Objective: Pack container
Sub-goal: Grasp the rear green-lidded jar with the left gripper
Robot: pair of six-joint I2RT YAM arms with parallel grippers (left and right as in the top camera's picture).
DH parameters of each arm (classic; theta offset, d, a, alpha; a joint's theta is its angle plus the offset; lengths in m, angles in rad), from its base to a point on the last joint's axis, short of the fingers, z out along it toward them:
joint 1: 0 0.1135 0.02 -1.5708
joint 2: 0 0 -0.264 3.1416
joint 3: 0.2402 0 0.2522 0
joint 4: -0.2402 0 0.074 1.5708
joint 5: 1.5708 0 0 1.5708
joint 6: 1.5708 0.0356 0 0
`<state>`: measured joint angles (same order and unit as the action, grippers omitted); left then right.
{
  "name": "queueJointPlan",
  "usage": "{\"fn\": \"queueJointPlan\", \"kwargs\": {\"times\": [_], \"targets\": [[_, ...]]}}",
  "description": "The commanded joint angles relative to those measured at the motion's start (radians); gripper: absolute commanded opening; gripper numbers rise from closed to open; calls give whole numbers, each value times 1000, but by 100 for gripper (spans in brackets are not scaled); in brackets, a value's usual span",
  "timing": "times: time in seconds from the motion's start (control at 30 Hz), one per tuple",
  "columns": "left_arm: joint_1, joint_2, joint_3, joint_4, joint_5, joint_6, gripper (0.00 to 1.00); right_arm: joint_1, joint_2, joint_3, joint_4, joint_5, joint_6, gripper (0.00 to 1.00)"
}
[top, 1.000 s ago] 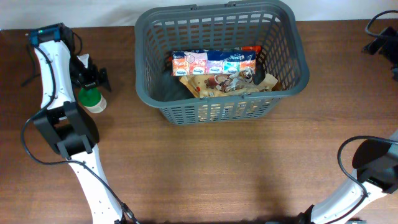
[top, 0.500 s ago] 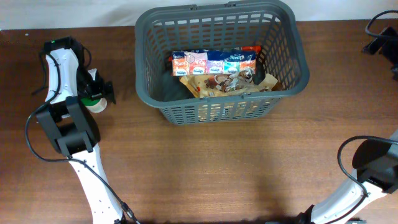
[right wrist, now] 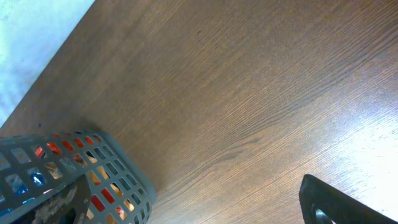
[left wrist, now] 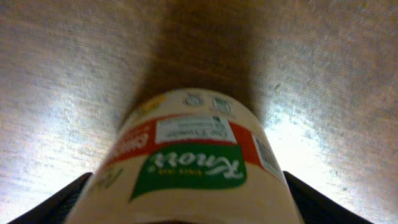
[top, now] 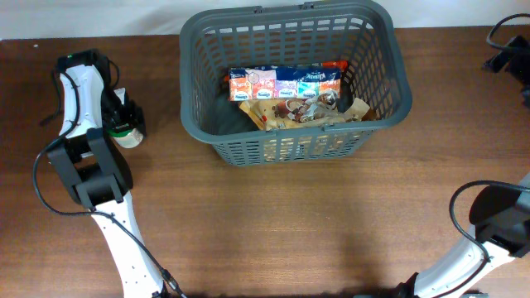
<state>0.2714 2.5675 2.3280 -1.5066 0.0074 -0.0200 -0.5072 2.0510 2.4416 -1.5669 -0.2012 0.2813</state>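
Observation:
The container (top: 377, 50), a large dark grey basket, stands at the back centre and holds a colourful multipack (top: 286, 84) and a brown snack packet (top: 310, 113). Its corner shows in the right wrist view (right wrist: 74, 174). A small jar with a green lid (top: 126, 134) stands on the table left of the basket. My left gripper (top: 124, 124) is down on it, fingers against both sides. In the left wrist view the jar's cream, red and green label (left wrist: 193, 162) fills the jaws (left wrist: 189, 205). My right gripper (top: 507, 55) is open and empty at the far right edge, jaws (right wrist: 205, 208) over bare wood.
The brown wooden table (top: 290, 223) runs to a white surface along its back edge (top: 83, 21). Arm cables loop near both bottom corners.
My left gripper has moved in over the jar, and its fingers have drawn in against the jar's sides. The right arm and the basket have not moved.

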Motion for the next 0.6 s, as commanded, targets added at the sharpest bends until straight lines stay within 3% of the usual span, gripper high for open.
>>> {"fn": "queueJointPlan", "kwargs": {"times": [0.0,0.13,0.2,0.27,0.3,0.47,0.57], "targets": [[0,19,-31,7,23,5,75,4,5,-6,-1,-5,1,99],[0,19,-31,7,23,5,79,4,5,-6,0,-5,1,98],[0,19,-31,6,23,5,63,4,5,-6,0,-5,1,99],[0,19,-31,6,23,5,36,4,5,-6,0,-5,1,99],[0,19,-31,4,23,5,29,4,5,-6,0,-5,1,99],[0,18,31,-34,23,5,16,4,5,-6,0,-5,1,99],[-1,7,152,-78,24,13,3,4,5,-6,0,-5,1,99]]}}
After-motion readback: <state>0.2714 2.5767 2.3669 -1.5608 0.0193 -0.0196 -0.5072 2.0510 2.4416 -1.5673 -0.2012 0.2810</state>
